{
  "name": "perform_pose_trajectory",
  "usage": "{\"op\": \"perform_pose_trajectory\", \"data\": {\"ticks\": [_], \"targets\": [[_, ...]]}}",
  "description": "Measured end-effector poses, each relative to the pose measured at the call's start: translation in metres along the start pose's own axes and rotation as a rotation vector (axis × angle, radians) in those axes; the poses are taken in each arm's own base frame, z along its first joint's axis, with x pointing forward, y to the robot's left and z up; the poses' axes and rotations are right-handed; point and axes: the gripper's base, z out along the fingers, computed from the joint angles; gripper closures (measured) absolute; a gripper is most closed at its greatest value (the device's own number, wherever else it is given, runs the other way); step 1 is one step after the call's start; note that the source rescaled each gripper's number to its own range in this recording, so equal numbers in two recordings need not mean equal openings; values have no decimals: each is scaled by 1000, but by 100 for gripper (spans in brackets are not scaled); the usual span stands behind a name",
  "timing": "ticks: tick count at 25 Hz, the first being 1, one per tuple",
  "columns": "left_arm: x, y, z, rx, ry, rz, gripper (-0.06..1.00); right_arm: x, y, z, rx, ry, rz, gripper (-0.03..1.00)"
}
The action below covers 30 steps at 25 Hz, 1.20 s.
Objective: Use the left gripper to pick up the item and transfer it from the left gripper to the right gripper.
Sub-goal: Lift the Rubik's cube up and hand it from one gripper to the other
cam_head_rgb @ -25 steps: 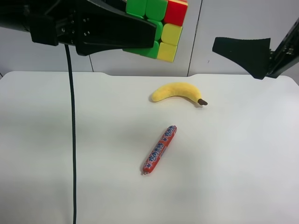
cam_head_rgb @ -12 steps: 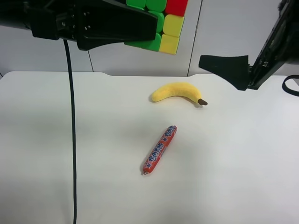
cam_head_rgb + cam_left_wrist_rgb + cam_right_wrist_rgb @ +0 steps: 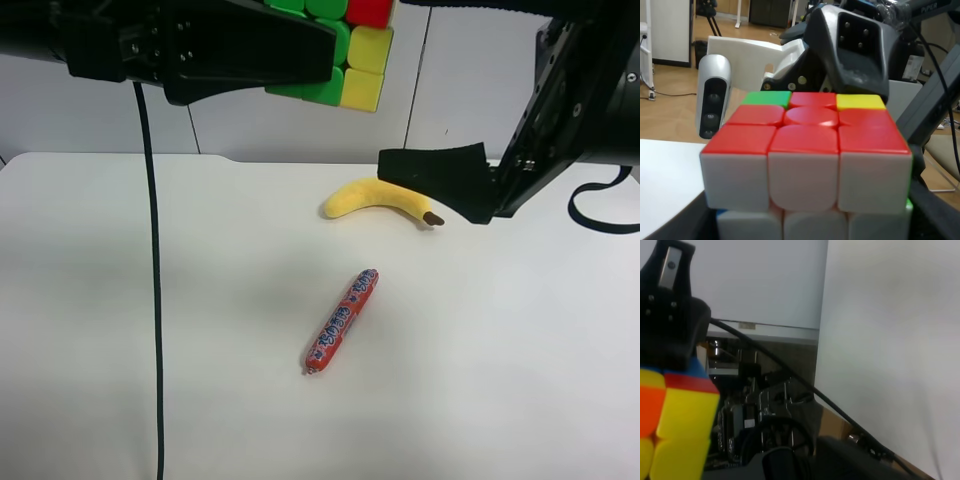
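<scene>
The left claw is clamping the cube above the bench; the right claw is gaping empty. Looking light, rigid and slick, the cube is probably wanting a pinch on flat opposite faces

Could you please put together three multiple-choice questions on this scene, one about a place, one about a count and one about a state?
1. Where is the puzzle cube?
A) Lying on the table
B) Between the right gripper's fingers
C) Held in the left gripper, up above the table

2. How many food items lie on the table?
A) One
B) Two
C) Four

3. What state is the right gripper in?
A) Open and empty
B) Shut on the banana
C) Shut on the puzzle cube

Answers:
1 C: the left gripper clamps the cube high over the table.
2 B: the banana and the sausage stick lie there.
3 A: its fingers stand wide apart with nothing between them.
</scene>
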Motion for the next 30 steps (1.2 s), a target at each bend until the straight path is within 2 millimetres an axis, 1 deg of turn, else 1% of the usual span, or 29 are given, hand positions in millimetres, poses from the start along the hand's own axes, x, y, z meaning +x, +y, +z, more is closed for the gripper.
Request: {"op": "perform_pose_trajectory", "data": {"ticks": [4,9,11,21,24,26,30], "targets": [[0,0,0,0,0,0,94,-1,2,0,-4,0,-9,-3],[0,0,0,0,0,0,94,-11,23,5,-38,4,-93,-3],[0,0,0,0,0,0,94,-14,28,5,-46,2,-113,-3],[-4,1,0,-9,-40,9,94,-16,28,6,-41,-5,-117,-3],[-6,-3,5,5,-64,36,94,-17,27,6,-30,-18,-120,-3],[-6,-9,14,30,-58,57,94,-17,27,6,-28,-20,-124,-3],[-4,-14,28,17,-35,79,94,-18,26,6,-23,-26,-138,-3]]}}
